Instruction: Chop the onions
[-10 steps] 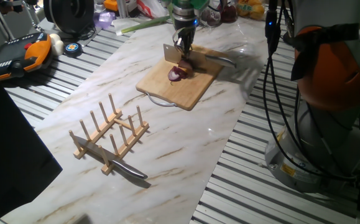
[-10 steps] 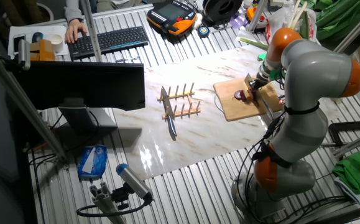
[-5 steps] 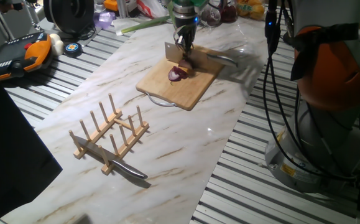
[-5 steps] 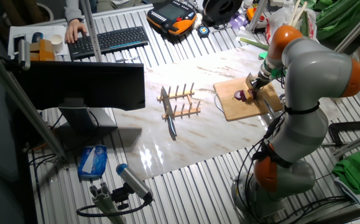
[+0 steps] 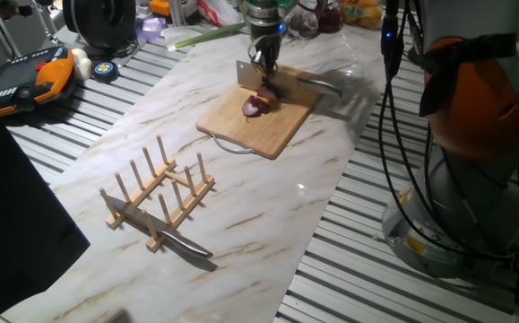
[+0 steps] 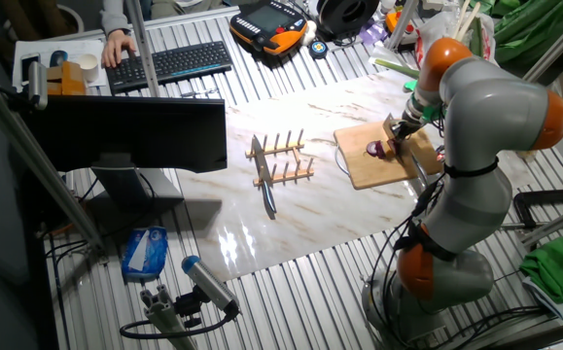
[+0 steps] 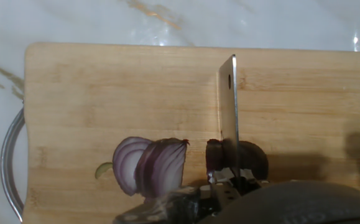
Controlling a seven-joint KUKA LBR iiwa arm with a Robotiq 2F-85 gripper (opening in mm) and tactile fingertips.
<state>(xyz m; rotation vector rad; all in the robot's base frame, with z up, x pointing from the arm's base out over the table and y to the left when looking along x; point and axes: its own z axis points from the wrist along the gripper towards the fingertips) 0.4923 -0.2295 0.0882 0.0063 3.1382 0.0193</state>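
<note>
1. Onions (image 7: 152, 167): one purple bulb, cut open, lying on wooden cutting board (image 7: 105, 93); larger piece shows its layers, a smaller dark piece (image 7: 251, 158) lies at its 3 o'clock.
2. Knife blade (image 7: 229, 112) stands on edge over the smaller piece.
3. Gripper (image 5: 263, 61) directly above the onion, pinching the knife.
4. Board rests on marble table (image 5: 268, 206); wooden rack (image 5: 156, 193) well apart, at board's 7 o'clock in one fixed view.
</note>
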